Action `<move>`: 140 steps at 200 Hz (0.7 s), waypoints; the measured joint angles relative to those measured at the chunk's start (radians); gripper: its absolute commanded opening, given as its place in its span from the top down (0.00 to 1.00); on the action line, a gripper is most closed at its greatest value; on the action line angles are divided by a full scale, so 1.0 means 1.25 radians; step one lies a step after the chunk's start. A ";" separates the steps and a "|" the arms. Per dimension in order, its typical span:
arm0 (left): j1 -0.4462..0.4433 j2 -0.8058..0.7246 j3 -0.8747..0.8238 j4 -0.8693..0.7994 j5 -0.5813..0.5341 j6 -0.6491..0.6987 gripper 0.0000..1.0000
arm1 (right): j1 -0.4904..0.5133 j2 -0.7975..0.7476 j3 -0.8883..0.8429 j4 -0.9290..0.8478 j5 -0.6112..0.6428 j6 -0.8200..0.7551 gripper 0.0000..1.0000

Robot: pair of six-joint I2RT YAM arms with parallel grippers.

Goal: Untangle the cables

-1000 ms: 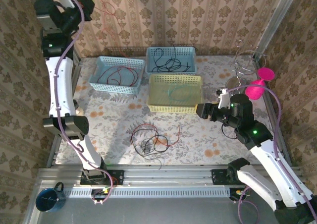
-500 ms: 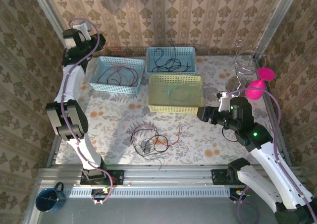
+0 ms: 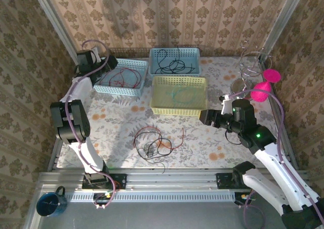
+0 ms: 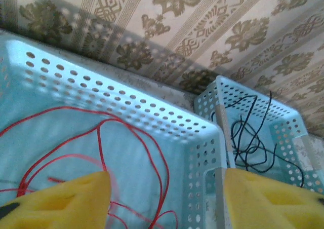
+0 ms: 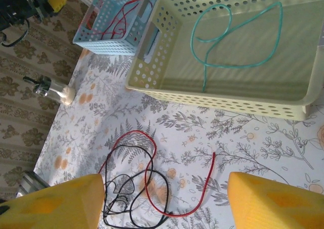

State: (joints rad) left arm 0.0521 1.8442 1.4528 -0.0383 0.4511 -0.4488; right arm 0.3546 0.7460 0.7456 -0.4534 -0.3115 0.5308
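Open bench (image 3: 116, 122) surrounds the cable tangle (image 3: 152, 143) at 6 o'clock. Three baskets (image 3: 177, 110) crowd 12 o'clock, the left arm (image 3: 76, 89) reaching over the 11 o'clock one. A wire stand (image 3: 248, 67) and pink objects (image 3: 260, 93) block 2 o'clock.

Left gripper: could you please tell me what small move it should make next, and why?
Probably lift away from the basket and swing toward the tangle on the table: the left gripper hangs open and empty over the basket, red cables lie inside, and red and black ones are knotted there.
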 measured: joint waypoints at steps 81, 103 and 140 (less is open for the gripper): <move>-0.030 -0.330 -0.018 -0.199 -0.073 0.021 0.32 | 0.159 0.032 -0.016 0.005 0.086 0.012 0.45; -0.135 -0.515 -0.168 -0.202 -0.106 0.021 0.32 | 0.259 0.110 -0.017 0.014 0.145 0.015 0.45; -0.341 -0.728 -0.490 -0.202 -0.161 0.000 0.33 | 0.371 0.282 -0.012 0.049 0.215 -0.008 0.43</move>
State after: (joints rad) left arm -0.3744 0.9340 0.8398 -0.2913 0.2504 -0.4488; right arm 0.8181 1.0981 0.7311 -0.3920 -0.0429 0.5213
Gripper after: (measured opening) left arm 0.676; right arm 0.568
